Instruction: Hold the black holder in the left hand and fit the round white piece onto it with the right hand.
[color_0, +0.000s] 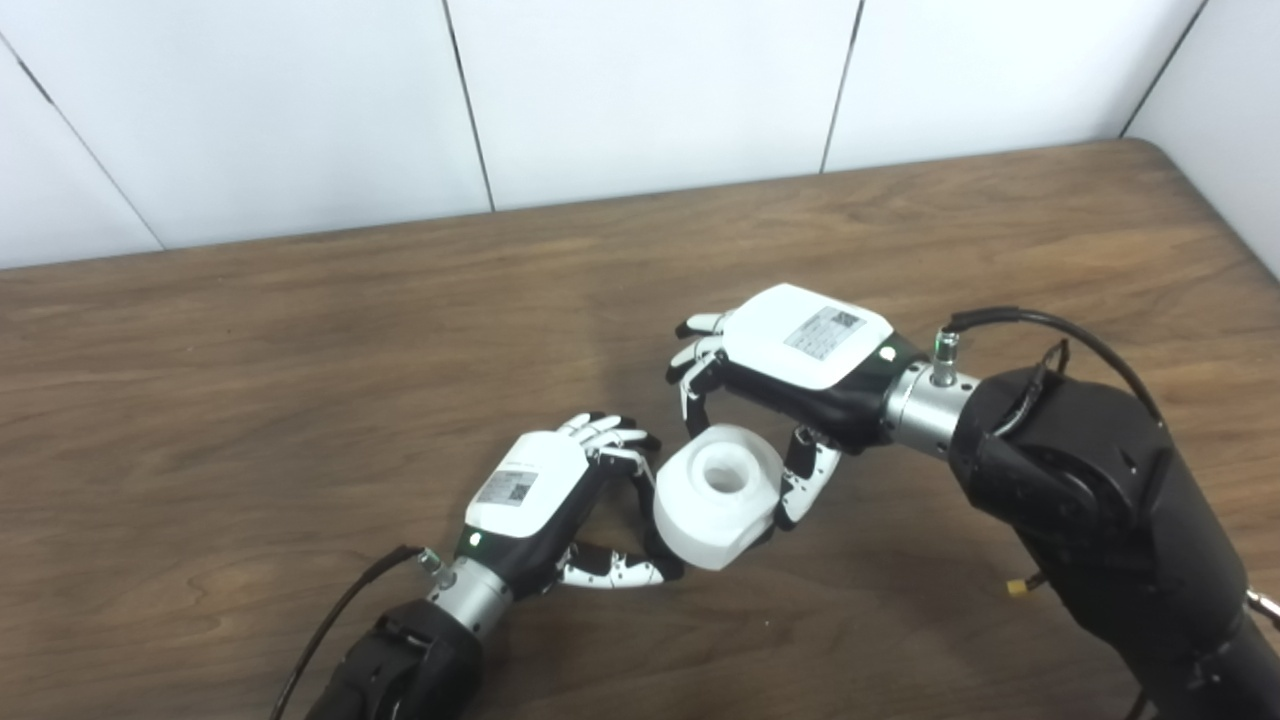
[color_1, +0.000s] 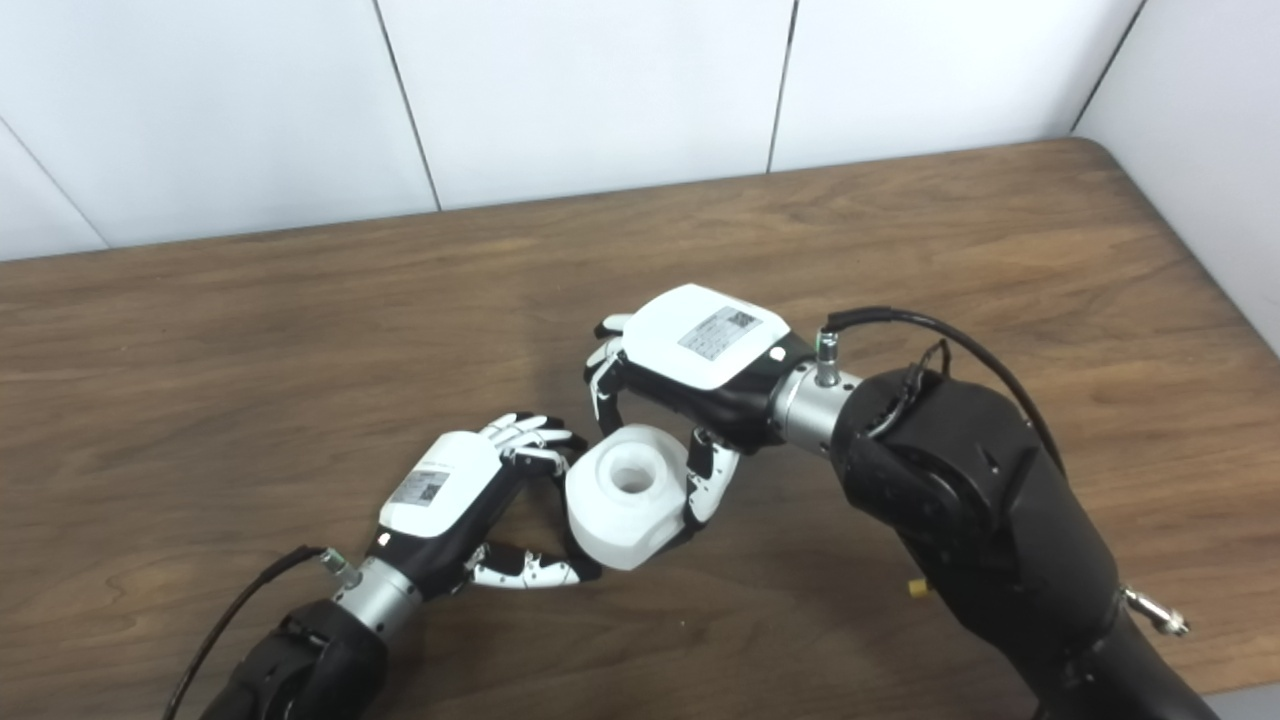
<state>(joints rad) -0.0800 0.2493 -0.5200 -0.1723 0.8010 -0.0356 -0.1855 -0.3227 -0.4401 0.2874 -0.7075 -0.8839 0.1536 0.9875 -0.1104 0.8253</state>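
The round white piece (color_0: 715, 495), a chunky ring with a hole in its top, sits low over the table between both hands. My left hand (color_0: 545, 495) closes on its left side, fingers against the upper edge and thumb under the lower edge. My right hand (color_0: 800, 350) reaches over from the right, its fingers curled behind the piece and its thumb pressed on the right side. No black holder shows in either view. In the right eye view, bare table is visible between the left hand's (color_1: 450, 490) fingers and thumb.
The brown wooden table (color_0: 250, 400) runs to a white panelled wall at the back and a wall at the right corner. My bulky right forearm (color_0: 1090, 490) fills the lower right. A black cable (color_0: 330, 620) trails from the left wrist.
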